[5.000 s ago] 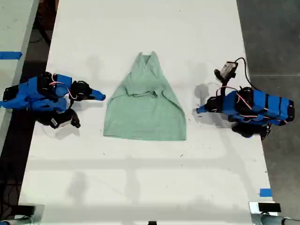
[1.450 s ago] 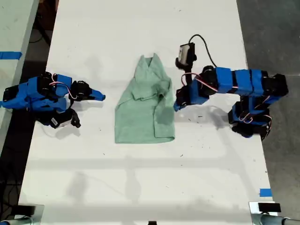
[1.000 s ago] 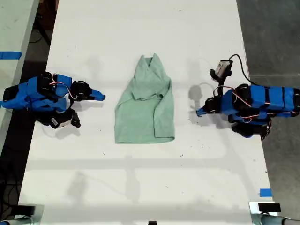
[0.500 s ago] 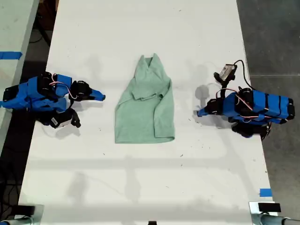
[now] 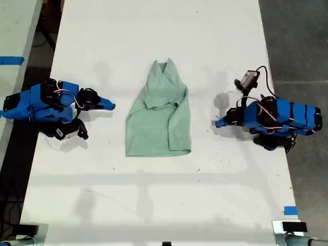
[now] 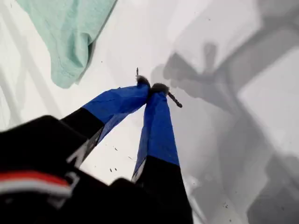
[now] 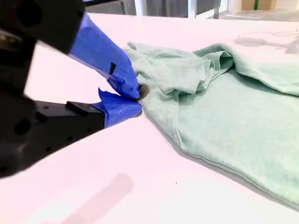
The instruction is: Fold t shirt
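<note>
Mint t shirt (image 5: 160,120) half-folded at table (image 5: 154,205) centre, first gripper (image 6: 150,87) well apart with jaws closed and empty, second gripper (image 7: 135,100) just beside shirt edge, jaws closed.

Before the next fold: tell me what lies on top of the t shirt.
One side of the t shirt is folded over its own middle; nothing else lies on it. Whatever that flap covers is hidden.

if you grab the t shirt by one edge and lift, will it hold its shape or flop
Probably flop: the t shirt lies in soft creases and bunched folds near the collar in the second wrist view, so it looks limp. It seems thin and light, so a pinch should lift it, but the rest would likely drag on the table. Pushed, it would likely wrinkle rather than slide whole.
</note>
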Tool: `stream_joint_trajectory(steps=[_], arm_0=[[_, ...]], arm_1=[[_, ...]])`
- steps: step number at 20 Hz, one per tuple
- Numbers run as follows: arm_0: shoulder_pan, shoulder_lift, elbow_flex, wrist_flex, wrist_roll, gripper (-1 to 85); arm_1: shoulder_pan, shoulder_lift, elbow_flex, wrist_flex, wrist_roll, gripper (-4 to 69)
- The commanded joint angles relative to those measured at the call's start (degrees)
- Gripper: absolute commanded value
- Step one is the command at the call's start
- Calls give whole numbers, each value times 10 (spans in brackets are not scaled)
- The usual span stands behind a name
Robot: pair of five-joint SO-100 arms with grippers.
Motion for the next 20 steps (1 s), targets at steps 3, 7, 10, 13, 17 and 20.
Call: stream_joint_trajectory(steps=[3,7,10,13,17,20], arm_0=[[-6,4,8,-1,-9,0],[-6,4,8,-1,-9,0],[-6,4,8,-1,-9,0],[-6,4,8,-1,-9,0],[-7,4,8,-1,-9,0],[-7,4,8,-1,-9,0]], arm_1=[[-2,8,28,4,9,16],[-2,8,28,4,10,16],[-3,8,28,4,11,16],[-5,8,28,4,13,16],[-6,8,29,4,15,16],[-6,8,29,4,15,16]])
